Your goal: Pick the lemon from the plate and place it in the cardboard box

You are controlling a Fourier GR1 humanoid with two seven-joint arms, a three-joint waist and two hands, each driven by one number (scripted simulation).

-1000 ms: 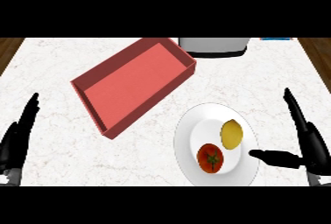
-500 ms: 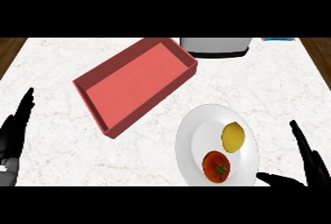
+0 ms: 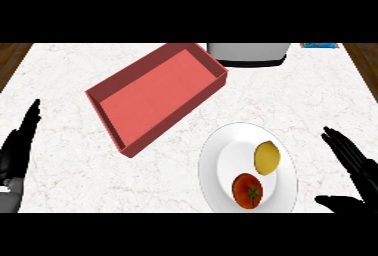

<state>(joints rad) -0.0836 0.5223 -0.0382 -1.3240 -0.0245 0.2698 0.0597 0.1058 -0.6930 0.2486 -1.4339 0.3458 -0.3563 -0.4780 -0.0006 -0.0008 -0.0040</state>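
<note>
A yellow lemon (image 3: 267,157) lies on the right side of a white plate (image 3: 221,172), with a red tomato (image 3: 248,190) just below it. The red box (image 3: 151,95), an open shallow tray shape, lies tilted at the upper left of the plate. My right hand (image 3: 353,167) stands open at the right edge, fingers slanting up and to the left, thumb pointing toward the plate's lower rim, a little apart from the lemon. At the left edge my left hand (image 3: 18,147) rests open with fingers up.
A grey and white appliance (image 3: 247,53) stands at the back, right of the box's far corner. A small blue thing (image 3: 319,45) shows at the back right. The white marble counter (image 3: 66,70) ends in dark wood on both sides.
My right hand has dropped lower and to the right, away from the plate, then risen slightly. The view has shifted a little, so the plate sits lower and the box a little farther right. The lemon has not moved on the plate.
</note>
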